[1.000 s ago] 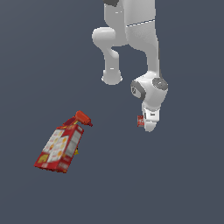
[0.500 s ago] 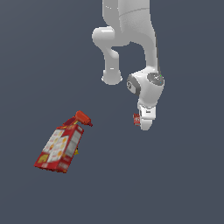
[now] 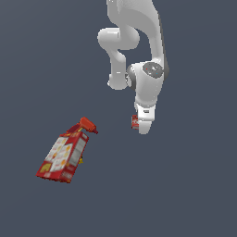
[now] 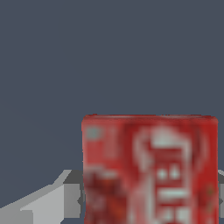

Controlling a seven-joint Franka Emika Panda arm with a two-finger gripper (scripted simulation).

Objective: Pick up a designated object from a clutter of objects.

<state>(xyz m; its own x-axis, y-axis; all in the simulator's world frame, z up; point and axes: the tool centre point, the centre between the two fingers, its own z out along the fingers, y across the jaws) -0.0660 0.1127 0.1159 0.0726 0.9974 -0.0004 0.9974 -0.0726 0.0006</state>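
Note:
The designated object, a small flat red box (image 3: 134,121) with white print, sits in my gripper (image 3: 140,126), which is shut on it and holds it above the grey floor. The wrist view has that red box (image 4: 149,169) at its lower right, with a grey finger (image 4: 43,203) showing at its side. Only a sliver of the box peeks out beside the white hand in the exterior view. The other clutter lies toward the exterior view's left: a large red-yellow-white carton (image 3: 62,157) on its side and a red-capped bottle (image 3: 87,124) against its upper end.
The white arm (image 3: 139,41) comes down from the top of the exterior view. Plain grey floor surrounds the carton and bottle.
The arm has folded back and the gripper has risen a little with the small red box held in it. The carton and bottle have not moved.

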